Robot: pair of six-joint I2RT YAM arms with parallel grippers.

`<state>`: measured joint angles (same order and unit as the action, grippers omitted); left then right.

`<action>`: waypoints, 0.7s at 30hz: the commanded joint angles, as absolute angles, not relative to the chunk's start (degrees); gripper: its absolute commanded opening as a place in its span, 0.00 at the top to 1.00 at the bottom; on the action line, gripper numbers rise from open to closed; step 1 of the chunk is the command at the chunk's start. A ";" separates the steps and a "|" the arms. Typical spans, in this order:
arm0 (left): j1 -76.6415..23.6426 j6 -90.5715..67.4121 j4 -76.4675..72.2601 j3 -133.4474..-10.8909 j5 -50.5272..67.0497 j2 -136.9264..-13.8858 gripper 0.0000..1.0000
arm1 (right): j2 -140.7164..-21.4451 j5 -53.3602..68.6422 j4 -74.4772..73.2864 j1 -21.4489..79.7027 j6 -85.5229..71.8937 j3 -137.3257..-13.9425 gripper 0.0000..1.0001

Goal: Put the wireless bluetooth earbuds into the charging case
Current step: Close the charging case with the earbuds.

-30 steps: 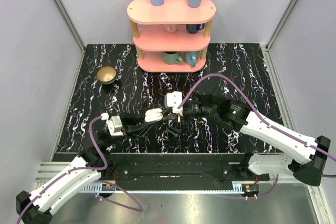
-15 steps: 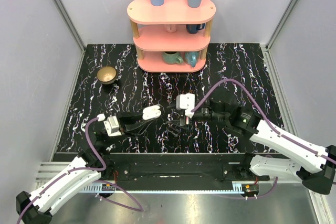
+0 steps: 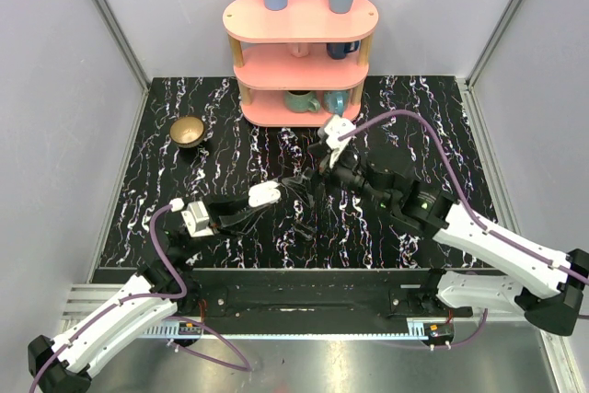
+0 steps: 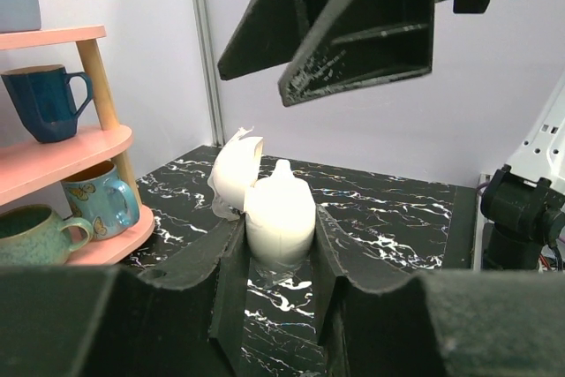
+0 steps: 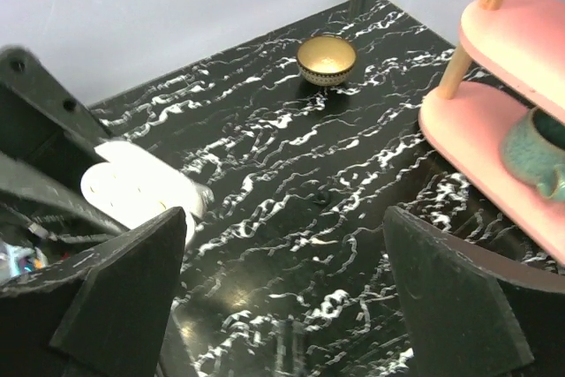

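Both wrist cameras show us the charging case with its lid open, clamped in the left end effector. From above, we see the right end effector spread wide just beside it.

Bright, even light from overhead fills the scene, leaving only faint soft shadows on the glossy black tabletop, which mirrors the white case in the left wrist view, where the left gripper blurs near the lens.
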<state>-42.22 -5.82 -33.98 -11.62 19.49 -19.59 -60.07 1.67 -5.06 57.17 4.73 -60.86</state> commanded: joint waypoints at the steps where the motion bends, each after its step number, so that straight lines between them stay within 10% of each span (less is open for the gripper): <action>1: -42.10 -5.36 -36.74 -13.36 18.37 -20.13 1.00 | -63.02 -2.20 -5.90 57.39 -7.72 -66.09 0.00; 21: -42.01 -7.73 -38.31 -14.77 24.26 -23.11 1.00 | -69.08 -6.24 -1.49 56.25 -19.77 -66.62 0.00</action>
<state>-42.22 -6.31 -34.00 -11.77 21.41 -22.26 -67.16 -4.84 -3.62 56.60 -18.92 -65.28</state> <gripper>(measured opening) 0.330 0.994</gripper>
